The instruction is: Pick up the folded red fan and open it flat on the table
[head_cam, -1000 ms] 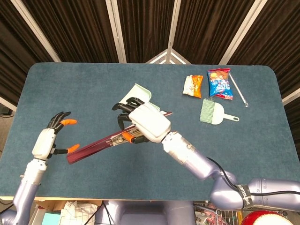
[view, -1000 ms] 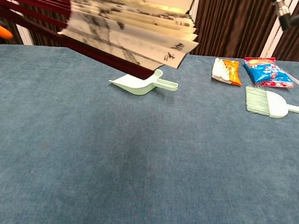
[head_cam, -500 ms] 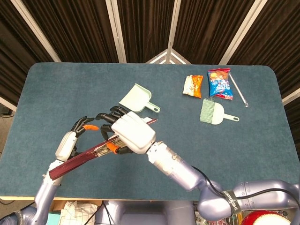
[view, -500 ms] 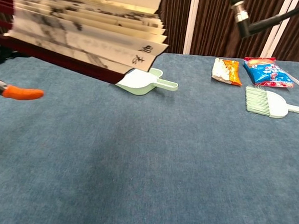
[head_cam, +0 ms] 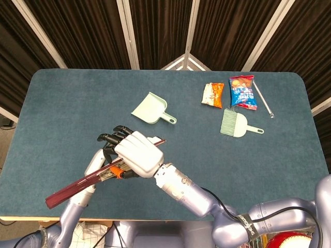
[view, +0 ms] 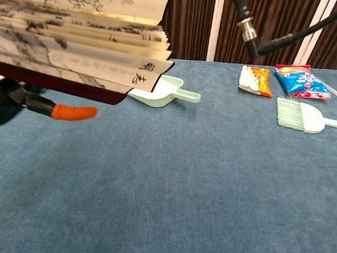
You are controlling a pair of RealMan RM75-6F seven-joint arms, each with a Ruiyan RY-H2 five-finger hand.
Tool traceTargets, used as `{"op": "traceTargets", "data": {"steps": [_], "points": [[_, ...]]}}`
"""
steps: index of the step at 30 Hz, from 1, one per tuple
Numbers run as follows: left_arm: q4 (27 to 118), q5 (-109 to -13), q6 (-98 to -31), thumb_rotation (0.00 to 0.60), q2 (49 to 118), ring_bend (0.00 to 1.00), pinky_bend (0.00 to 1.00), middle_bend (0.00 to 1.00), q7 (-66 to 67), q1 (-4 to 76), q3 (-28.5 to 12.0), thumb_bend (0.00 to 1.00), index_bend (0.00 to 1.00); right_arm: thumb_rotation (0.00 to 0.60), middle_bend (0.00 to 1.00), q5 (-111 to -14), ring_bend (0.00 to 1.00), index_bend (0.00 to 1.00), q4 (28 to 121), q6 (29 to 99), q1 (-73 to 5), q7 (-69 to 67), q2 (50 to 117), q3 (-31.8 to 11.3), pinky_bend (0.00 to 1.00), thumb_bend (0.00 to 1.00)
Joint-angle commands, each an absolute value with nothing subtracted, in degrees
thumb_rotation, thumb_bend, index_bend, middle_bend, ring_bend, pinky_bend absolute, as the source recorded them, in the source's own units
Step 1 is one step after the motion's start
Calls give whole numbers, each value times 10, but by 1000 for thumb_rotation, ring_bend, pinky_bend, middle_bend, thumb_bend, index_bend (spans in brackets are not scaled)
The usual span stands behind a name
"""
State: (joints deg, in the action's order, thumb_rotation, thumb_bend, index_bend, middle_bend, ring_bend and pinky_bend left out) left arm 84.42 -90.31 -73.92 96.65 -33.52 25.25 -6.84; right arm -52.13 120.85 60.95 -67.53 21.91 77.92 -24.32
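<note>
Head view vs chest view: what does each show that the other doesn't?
Head only: the right hand gripping the fan by its red outer guard, both forearms, and the thin metal rod in full. Chest only: the fan's paper folds with ink painting and writing, partly spread, and an orange fingertip beneath them. Both: dustpan, brush, two snack packets, the blue table.

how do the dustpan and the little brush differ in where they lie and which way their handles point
The dustpan lies near the table's middle, just beyond the raised fan; the brush lies to the right, below the two snack packets. In the head view the dustpan's handle points down-right, while the brush's points right, bristles to the left. Both are pale green, flat on the table, and untouched by either hand.
</note>
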Motion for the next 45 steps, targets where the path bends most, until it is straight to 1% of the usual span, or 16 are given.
{"op": "traceTargets", "data": {"steps": [1,4,6,10,13,15,24,33,37,41,45], "points": [[842,-907,-733,600,982,0,90,204,-352,259,-59,250,471,600,256,-521,330,1000,1208,612,-676,221,780,-241,197,470],[838,-907,-739,600,994,0,110,256,-354,260,-57,386,556,600,256,-520,330,1000,1212,614,-674,221,776,-241,197,470],[838,-906,-742,600,996,0,111,289,-350,259,-57,455,613,600,256,-521,330,1000,1214,616,-672,221,771,-241,196,470],[843,-901,-754,600,995,11,129,359,-335,255,-61,516,721,600,255,-521,329,1000,1218,620,-665,218,759,-242,197,469],[852,-895,-761,600,987,27,143,398,-332,251,-64,533,777,600,255,-521,329,1000,1219,620,-660,213,750,-241,196,470],[858,-891,-764,600,980,33,144,410,-331,249,-66,539,796,600,256,-519,330,1000,1216,620,-656,210,745,-241,196,470],[867,-891,-782,600,942,33,143,405,-320,242,-76,544,791,600,255,-513,330,1000,1204,614,-639,188,717,-241,196,470],[833,-895,-823,600,907,33,144,402,-340,230,-90,509,779,600,255,-529,330,1000,1163,590,-601,121,674,-236,196,470],[818,-898,-830,600,900,33,143,396,-350,229,-91,509,778,600,255,-554,329,1000,1144,577,-585,78,664,-238,196,471],[809,-895,-827,600,896,33,143,391,-359,230,-90,509,776,600,255,-573,329,1000,1130,574,-577,69,653,-237,196,472],[795,-898,-839,600,894,33,144,390,-359,228,-92,490,776,600,256,-580,330,1000,1118,577,-567,62,645,-233,196,472]]}}
